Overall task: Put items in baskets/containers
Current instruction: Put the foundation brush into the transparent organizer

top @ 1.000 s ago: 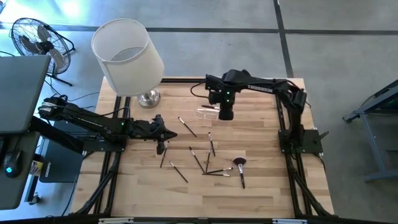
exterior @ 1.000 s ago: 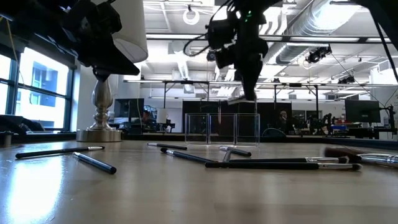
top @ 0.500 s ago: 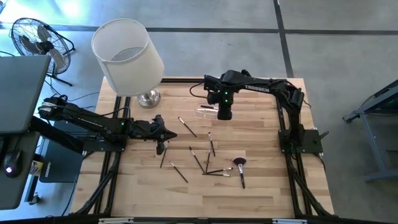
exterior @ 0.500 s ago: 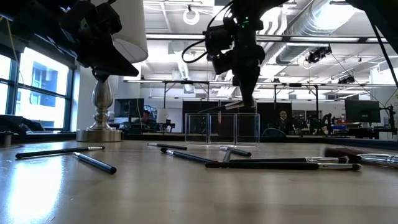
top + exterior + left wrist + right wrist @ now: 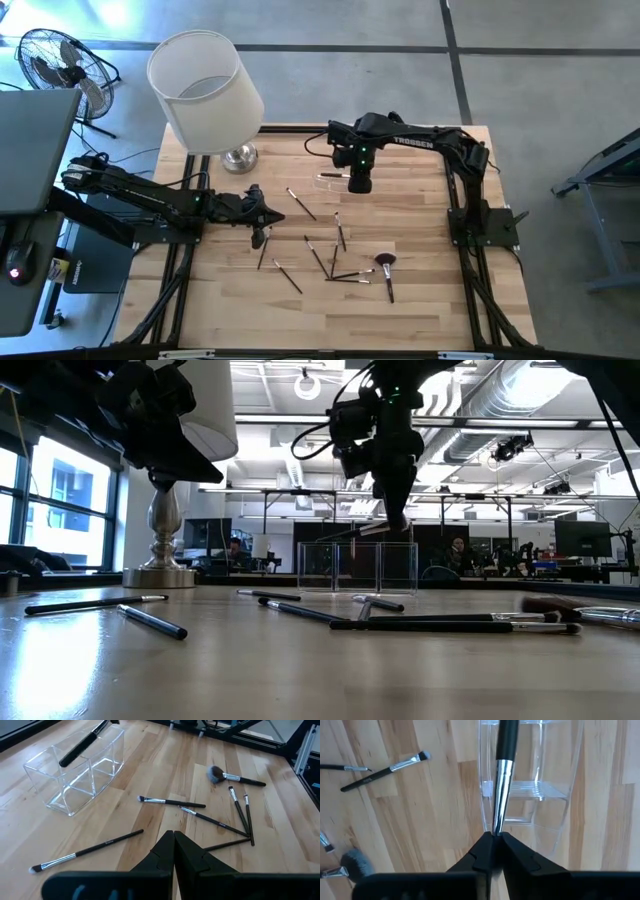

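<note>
Nearest the table's front edge, most of the brushes [image 5: 333,262] lie loose on the wood: a crossed cluster in the middle, the fluffy brush [image 5: 385,266] at its right end, and a few singles toward the left. None of these has been picked up, so by far the larger part of the job looks undone.

To the left, the left gripper [image 5: 258,212] hangs well above the table near two of the loose brushes, fingers together and holding nothing.

Farther back, the holder [image 5: 75,770] stands near the lamp [image 5: 205,90], apparently with nothing at its bottom. The right gripper [image 5: 495,837] hangs right over it, fingers pinching the bristle end of one brush [image 5: 504,765], whose dark handle leans out across the holder's rim. That brush is at the holder but not yet let go; judged from this, the first drop is only now under way, and some nine remain on the table
</note>
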You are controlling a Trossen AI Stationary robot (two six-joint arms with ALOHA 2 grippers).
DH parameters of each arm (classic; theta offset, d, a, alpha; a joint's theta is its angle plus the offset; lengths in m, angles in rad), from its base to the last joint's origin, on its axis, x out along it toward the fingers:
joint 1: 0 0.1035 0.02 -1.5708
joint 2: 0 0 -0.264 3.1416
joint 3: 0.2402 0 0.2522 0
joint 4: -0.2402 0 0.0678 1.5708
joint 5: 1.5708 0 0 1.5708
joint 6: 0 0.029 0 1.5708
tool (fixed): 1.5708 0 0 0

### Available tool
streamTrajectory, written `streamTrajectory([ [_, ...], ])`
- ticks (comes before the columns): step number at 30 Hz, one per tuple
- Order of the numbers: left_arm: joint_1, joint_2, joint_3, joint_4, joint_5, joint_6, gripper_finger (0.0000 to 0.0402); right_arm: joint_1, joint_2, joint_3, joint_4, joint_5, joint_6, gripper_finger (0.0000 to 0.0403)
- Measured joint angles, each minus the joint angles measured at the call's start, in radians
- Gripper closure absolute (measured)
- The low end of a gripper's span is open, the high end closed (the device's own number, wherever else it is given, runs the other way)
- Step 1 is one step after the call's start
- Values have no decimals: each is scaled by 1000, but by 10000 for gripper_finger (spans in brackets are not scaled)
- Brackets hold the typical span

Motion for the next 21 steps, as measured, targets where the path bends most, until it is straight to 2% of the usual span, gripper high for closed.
streamTrajectory([
  [3,0,0,0,0,-7,0,401,0,0,1,1,0,7,358],
  [10,0,0,0,7,-127,0,401,0,-2,1,10,0,7,334],
  [21,0,0,0,16,-131,0,401,-19,-122,1,42,6,30,344],
])
